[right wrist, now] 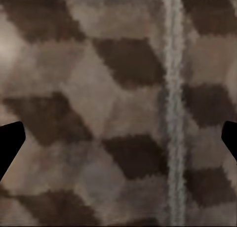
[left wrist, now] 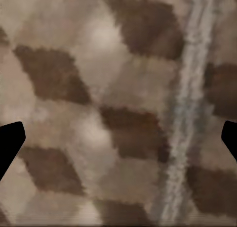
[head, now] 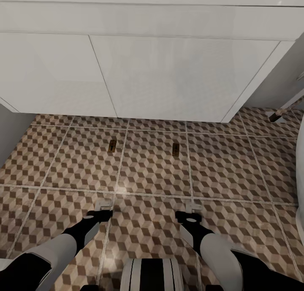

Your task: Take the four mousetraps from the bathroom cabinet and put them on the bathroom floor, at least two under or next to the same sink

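- While we look down from the head, the white vanity (head: 139, 75) fronts us, with the bathroom floor (head: 228, 172) tiled below it.
- Our left gripper (head: 102, 206) and right gripper (head: 193, 208) hang low over the tiles; both wrist views show fingertips spread wide with nothing between them, so both are released.
- Two mousetraps lie flat just before the vanity: left mousetrap (head: 112, 145), right mousetrap (head: 176, 149), long axes pointing toward the vanity.
- Each lies ahead of its same-side gripper, well apart; we judge these two already placed.

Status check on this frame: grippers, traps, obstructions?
Left gripper and right gripper open, empty, low over floor. Two mousetraps lie before vanity. Nothing between.
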Available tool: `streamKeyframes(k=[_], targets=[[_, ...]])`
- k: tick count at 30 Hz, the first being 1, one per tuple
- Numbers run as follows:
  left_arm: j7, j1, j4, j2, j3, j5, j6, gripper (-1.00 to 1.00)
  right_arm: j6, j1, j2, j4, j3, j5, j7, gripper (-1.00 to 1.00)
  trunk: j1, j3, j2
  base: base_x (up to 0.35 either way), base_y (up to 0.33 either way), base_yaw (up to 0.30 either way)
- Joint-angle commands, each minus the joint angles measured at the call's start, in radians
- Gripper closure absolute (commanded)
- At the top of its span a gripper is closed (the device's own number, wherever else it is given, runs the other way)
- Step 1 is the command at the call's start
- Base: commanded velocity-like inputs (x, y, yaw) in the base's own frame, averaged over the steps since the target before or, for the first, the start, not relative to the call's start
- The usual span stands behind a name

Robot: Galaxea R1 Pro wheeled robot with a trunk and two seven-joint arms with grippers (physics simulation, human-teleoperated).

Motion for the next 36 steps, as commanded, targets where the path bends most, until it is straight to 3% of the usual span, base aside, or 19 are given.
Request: streamKeyframes(k=[1,11,25,36], targets=[[0.005,0.0,0.002,0.001,-0.009,0.009,0.003,-1.0,-0.003,0.002,0.0,0.003,-0.008,0.009,-0.003,-1.0,0.0,-0.001,0.0,0.0,0.0,0.0],[0.006,0.003,0.017,0.002,-0.008,0.01,0.003,-1.0,-0.003,0.019,0.0,0.02,-0.007,0.034,-0.001,-1.0,0.0,-0.001,0.0,0.0,0.0,0.0],[0.008,0.019,0.041,-0.034,-0.009,0.008,0.003,-1.0,-0.006,0.069,0.0,0.022,-0.007,0.184,0.02,-1.0,0.0,-0.001,0.0,0.0,0.0,0.0],[0.011,0.022,0.057,-0.049,-0.008,0.009,0.003,-1.0,-0.008,0.076,0.0,0.021,-0.007,0.206,0.035,-1.0,0.0,-0.001,0.0,0.0,0.0,0.0]])
